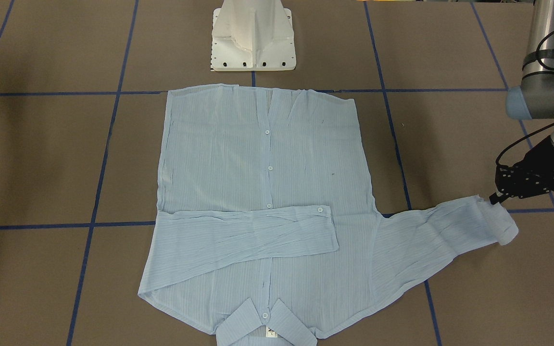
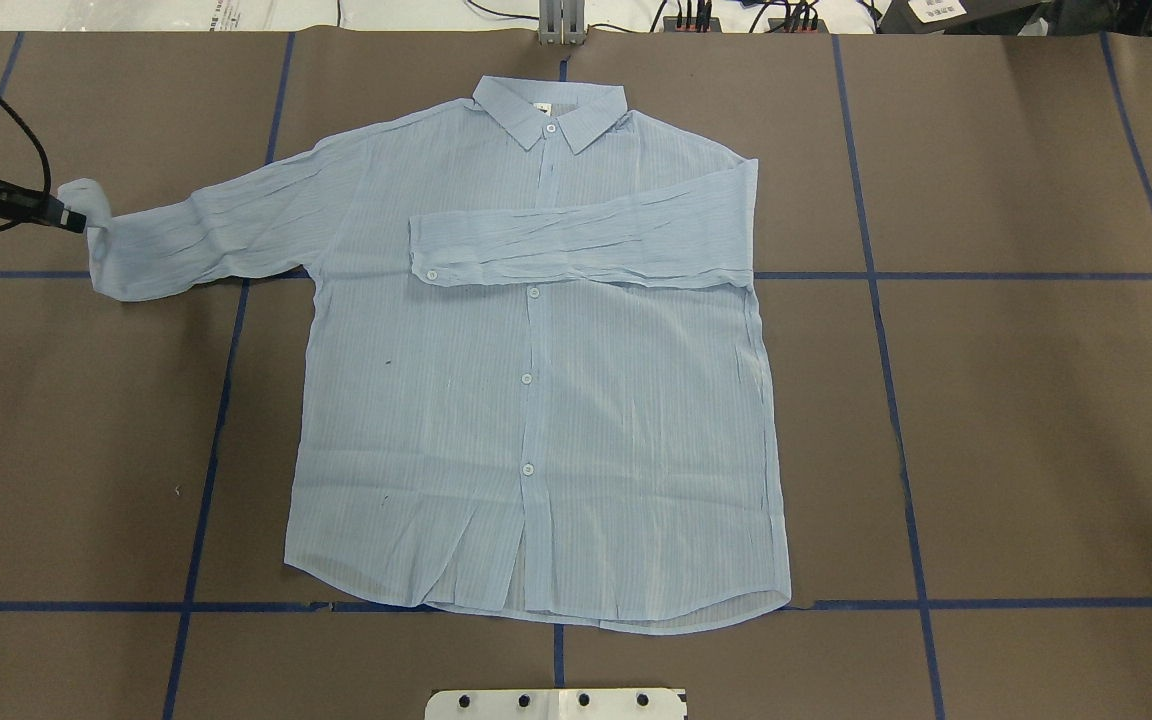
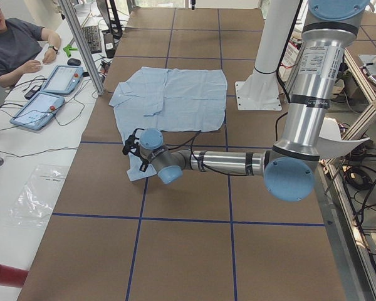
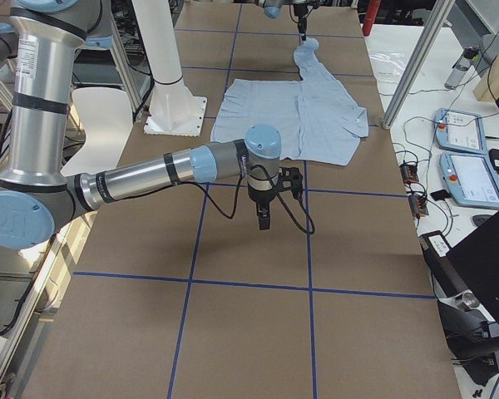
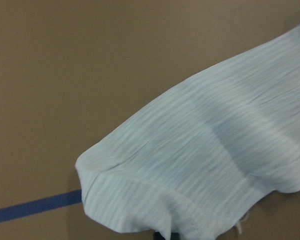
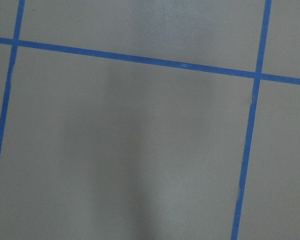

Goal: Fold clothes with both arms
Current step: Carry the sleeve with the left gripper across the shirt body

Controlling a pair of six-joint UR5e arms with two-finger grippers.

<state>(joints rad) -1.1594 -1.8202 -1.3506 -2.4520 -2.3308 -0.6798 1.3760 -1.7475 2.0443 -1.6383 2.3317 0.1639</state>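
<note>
Facing the robot, the front view shows the shirt (image 1: pixel 267 158) spread flat on the counter (image 1: pixel 41 158). One sleeve (image 1: pixel 248 235) is already folded across the chest, and the left gripper (image 1: pixel 497 198) pinches the other sleeve's cuff (image 1: pixel 507 228). Overhead, its jaws seem closed on that raised cuff. From the right end, the right gripper (image 4: pixel 264 218) hangs over the counter, clear of the shirt, and I cannot tell its opening. By my judgement, the second sleeve and the body folds remain.
</note>
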